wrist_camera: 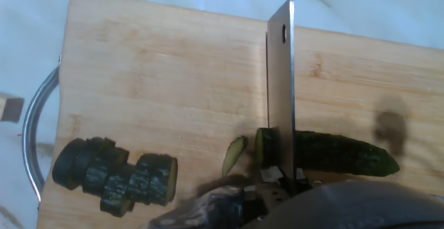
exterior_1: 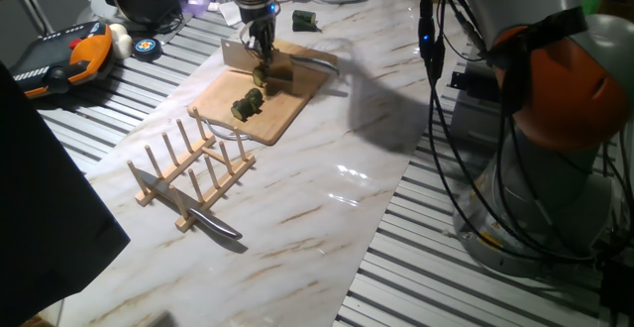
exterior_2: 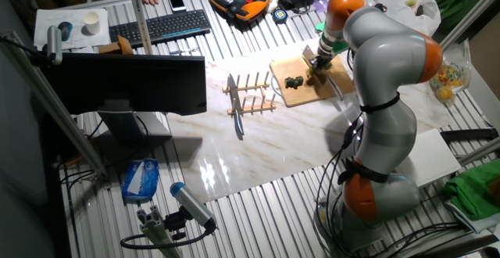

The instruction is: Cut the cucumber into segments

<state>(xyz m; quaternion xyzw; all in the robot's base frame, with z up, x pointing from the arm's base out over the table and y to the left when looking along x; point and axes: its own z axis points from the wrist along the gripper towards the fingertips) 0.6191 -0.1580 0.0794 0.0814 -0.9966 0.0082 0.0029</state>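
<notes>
Gripping the knife (wrist_camera: 280, 83) in the gripper (exterior_1: 262, 32), edge down into cucumber (wrist_camera: 340, 153) on board (wrist_camera: 159, 69); risks rolling it unbraced, or shoving segments (wrist_camera: 114, 175) off.

arm stretched forward, claw (exterior_1: 262, 32) pointing down

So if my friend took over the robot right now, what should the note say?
Pincer: holding a cleaver, blade down on the cucumber on the wooden board.
Done: a pile of segments lies at the board's other end, and one thin slice leans by the blade.
Left: the long uncut piece on the far side of the blade still needs cutting.
</notes>
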